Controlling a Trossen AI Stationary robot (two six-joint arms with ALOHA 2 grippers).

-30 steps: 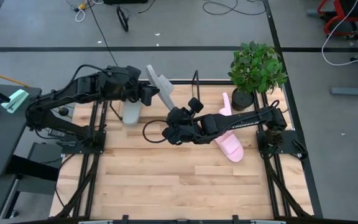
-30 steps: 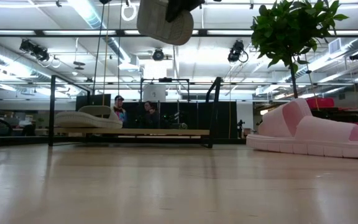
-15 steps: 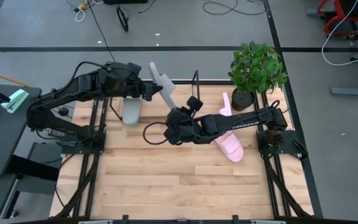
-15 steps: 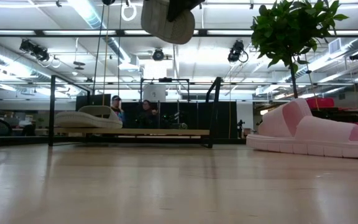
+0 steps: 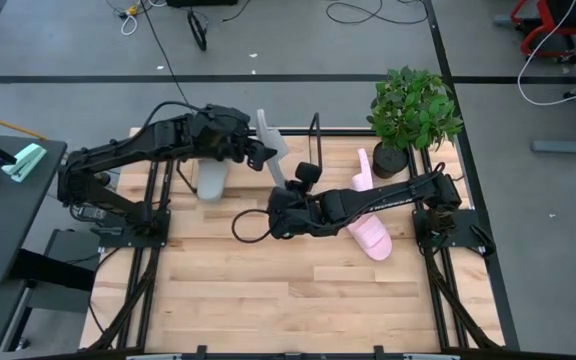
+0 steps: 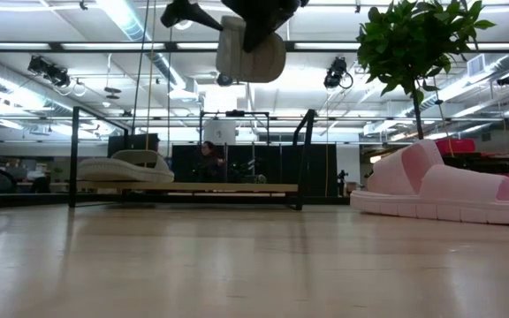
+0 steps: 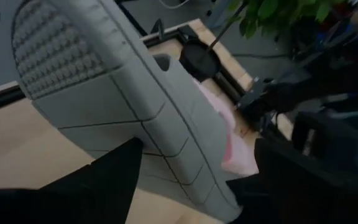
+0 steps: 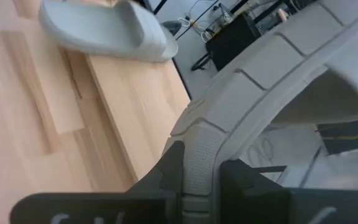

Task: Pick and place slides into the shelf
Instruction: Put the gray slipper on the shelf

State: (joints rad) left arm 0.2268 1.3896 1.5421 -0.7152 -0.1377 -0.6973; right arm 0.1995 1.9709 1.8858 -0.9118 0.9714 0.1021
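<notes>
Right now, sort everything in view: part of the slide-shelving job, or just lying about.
Job in hand:
- raised grey slide
- second grey slide, resting on the shelf
- pink slides

Just lying about:
- potted plant
- cables on the floor

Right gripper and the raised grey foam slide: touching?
Touching. Right wrist view shows the right gripper pinching the grey foam slide at its rim, no gap.

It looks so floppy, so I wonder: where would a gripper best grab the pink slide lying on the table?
Likely the raised strap, from above. The pink slide lies sole-down on the table, its rim low against the wood, while the strap humps up clear, something two fingers could close across.
</notes>
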